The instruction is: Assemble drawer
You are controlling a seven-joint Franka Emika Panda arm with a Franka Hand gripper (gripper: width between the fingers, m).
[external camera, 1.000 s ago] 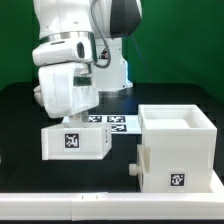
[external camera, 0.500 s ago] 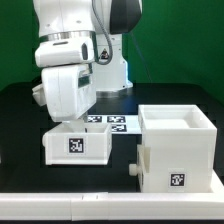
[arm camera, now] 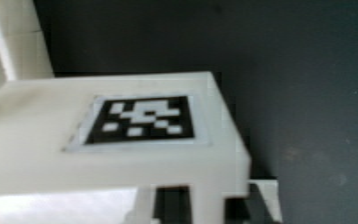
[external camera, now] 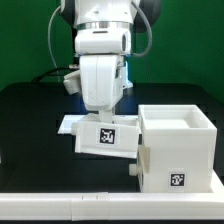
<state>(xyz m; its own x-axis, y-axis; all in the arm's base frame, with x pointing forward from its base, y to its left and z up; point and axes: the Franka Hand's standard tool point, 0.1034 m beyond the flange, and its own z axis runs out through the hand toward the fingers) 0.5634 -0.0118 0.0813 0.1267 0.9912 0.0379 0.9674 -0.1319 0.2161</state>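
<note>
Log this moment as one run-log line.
stage: tray transfer | tool: over small tray, grip hidden | tray: tilted, beside cube shell | marker board: partly covered

one tray (external camera: 106, 137), one cube shell (external camera: 177, 150)

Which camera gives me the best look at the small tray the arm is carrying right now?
The exterior view: the small tray shows nearly whole, tilted, under the gripper beside the cube shell. The wrist view gives only a blurred close-up of the tray's tagged face, not its outline or position.
</note>
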